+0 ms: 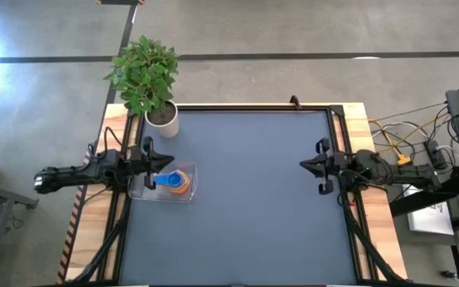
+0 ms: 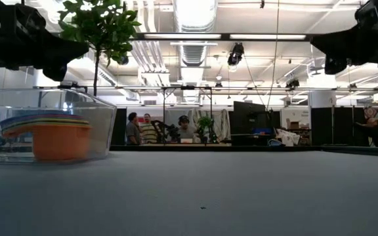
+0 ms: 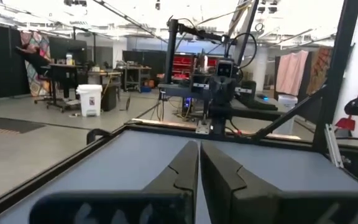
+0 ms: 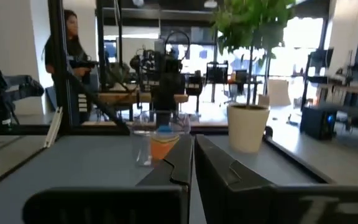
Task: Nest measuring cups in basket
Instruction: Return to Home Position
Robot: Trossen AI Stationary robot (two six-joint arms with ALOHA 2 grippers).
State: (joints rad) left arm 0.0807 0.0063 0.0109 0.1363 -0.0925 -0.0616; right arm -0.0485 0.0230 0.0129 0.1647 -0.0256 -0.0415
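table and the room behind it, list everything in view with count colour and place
shallow clear plastic basket: 1, transparent, left side of the table
nested plastic measuring cups: 1 stack, blue on top, orange at the bottom, other rims between, exact count unclear; inside the basket
leafy plant in a white pot: 1, green, back left corner of the table
table: 1, dark grey top, wooden edges
people: at least 3, far off in the room behind
left gripper: 1, dark, shut, raised at the table's left edge by the basket
right gripper: 1, dark, shut, raised at the right edge
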